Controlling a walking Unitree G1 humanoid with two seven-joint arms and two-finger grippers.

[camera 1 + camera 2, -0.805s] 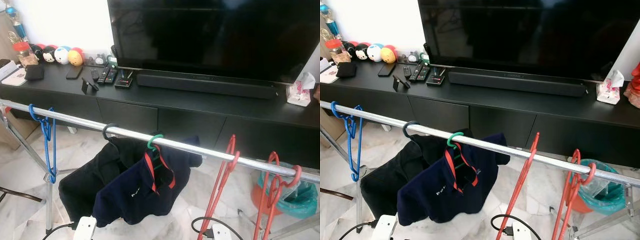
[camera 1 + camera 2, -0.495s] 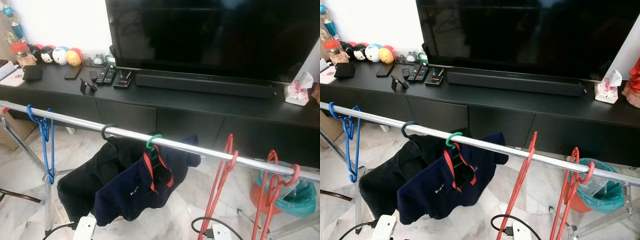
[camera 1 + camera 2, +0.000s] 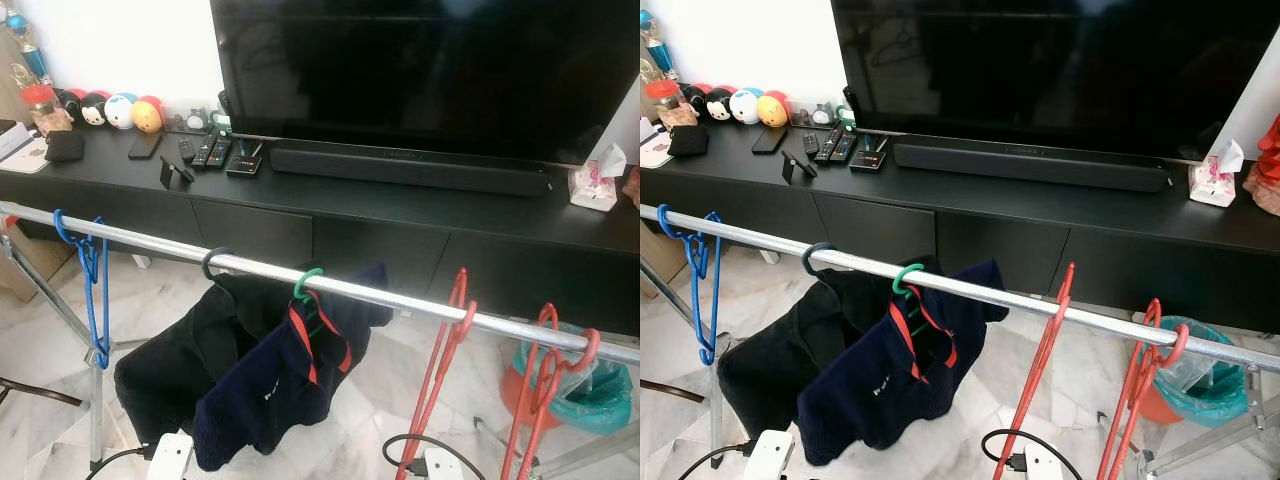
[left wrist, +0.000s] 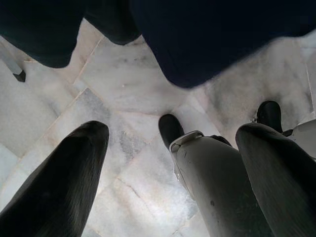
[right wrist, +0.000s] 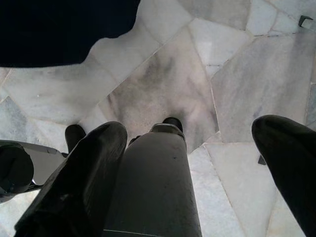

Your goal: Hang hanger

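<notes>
Green hanger (image 3: 309, 283) hooked on the silver rail (image 3: 400, 299), carrying a navy shirt (image 3: 275, 380), beside a dark hanger (image 3: 213, 263) with a black garment (image 3: 175, 360). Blue hangers (image 3: 92, 290) at the rail's left end, red hangers (image 3: 445, 370) toward the right. Teal-lined bin (image 3: 590, 395) on the floor beyond the rail, contents unclear. Left hand (image 4: 173, 163) and right hand (image 5: 197, 163) both spread open, empty, pointing down at the marble floor (image 5: 163, 89). Black TV worktop (image 3: 400, 205) behind.
</notes>
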